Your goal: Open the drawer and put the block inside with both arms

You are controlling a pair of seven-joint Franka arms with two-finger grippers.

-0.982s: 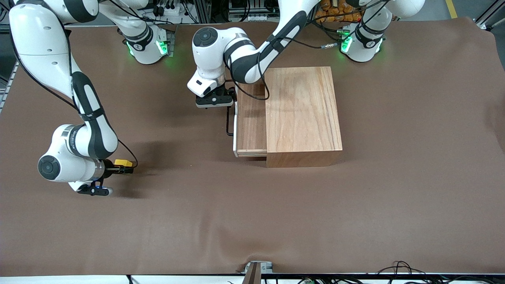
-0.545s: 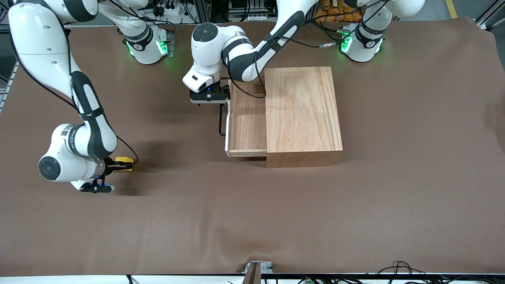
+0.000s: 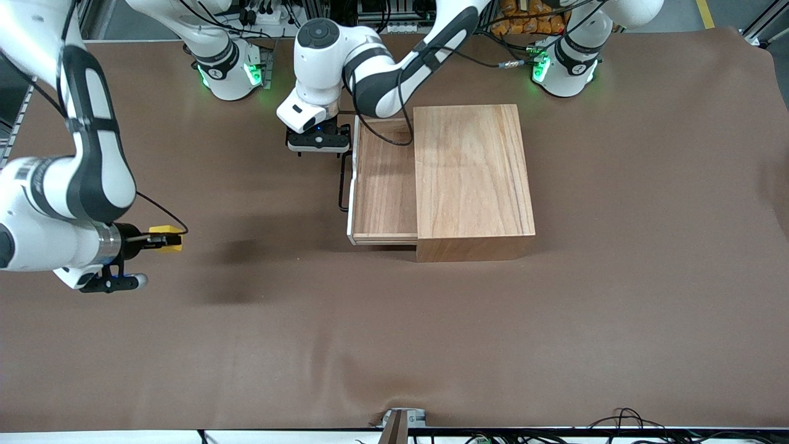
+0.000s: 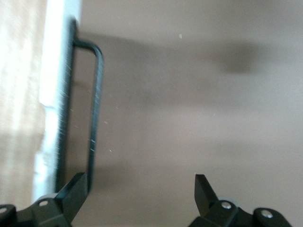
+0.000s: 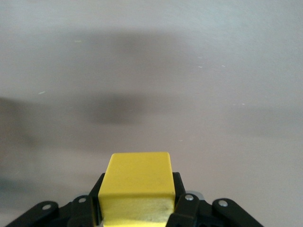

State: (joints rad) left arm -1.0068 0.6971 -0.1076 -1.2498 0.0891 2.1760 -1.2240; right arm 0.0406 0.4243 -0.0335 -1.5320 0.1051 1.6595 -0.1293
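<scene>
Front view shows the right gripper (image 3: 161, 239) pinching the block (image 3: 166, 238) above the bench (image 3: 394, 345), well apart from the drawer (image 3: 382, 185), while the left gripper (image 3: 318, 148) hangs spread beside the drawer's handle (image 3: 343, 185).

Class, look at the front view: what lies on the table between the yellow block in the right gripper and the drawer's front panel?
Only bare brown table cloth, with a shadow on it. The front view shows nothing else between the block and the drawer.
</scene>
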